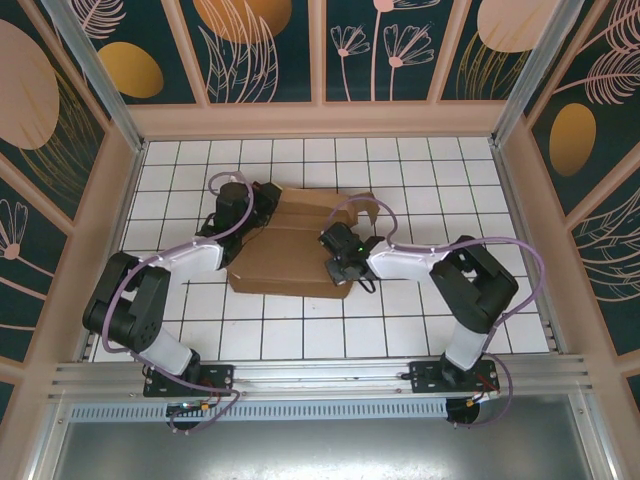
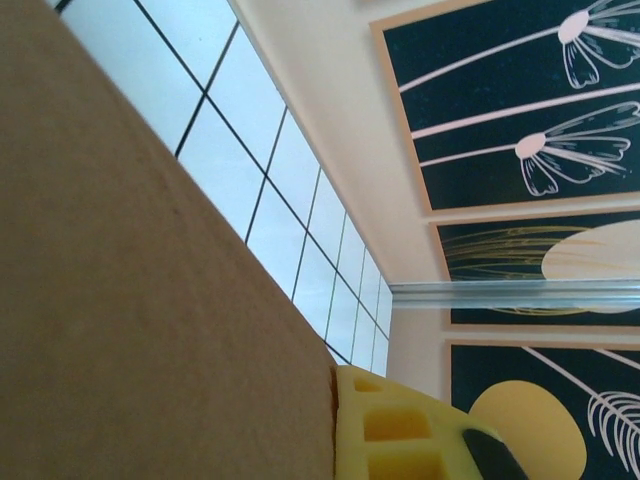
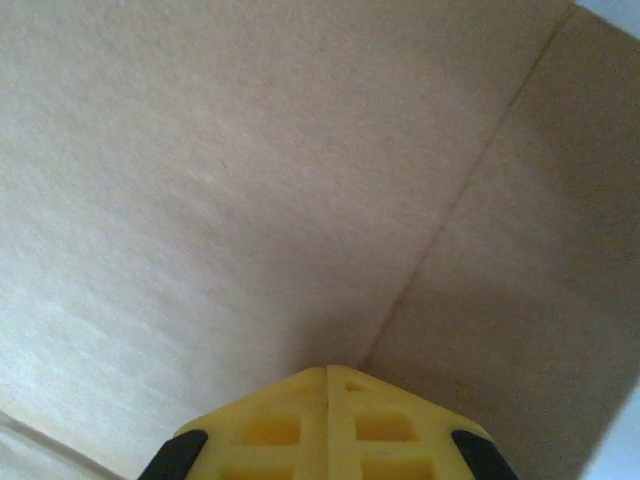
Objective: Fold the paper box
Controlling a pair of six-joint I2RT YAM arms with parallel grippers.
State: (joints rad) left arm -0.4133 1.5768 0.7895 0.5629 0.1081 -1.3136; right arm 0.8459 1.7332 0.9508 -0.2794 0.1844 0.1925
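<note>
plain brown die-cut cardboard mailer box (image 1: 290,258) lies mid white-tiled worktop (image 1: 400,325), prob light, stiff but springy at creases, best pinched at flap edges; left end effector (image 1: 265,203) & right end effector (image 3: 328,375) both closed against it.

There is one paper box (image 1: 290,255). It is on one bench (image 1: 400,330). There are two arms, one left arm (image 1: 140,300) and one right arm (image 1: 470,285). Each arm has one tool, so there are two tools, the left tool (image 1: 264,202) and the right tool (image 3: 328,372). The right tool has two yellow fingers (image 3: 262,430). There are two purple cables (image 1: 530,270), one on each arm.
</note>
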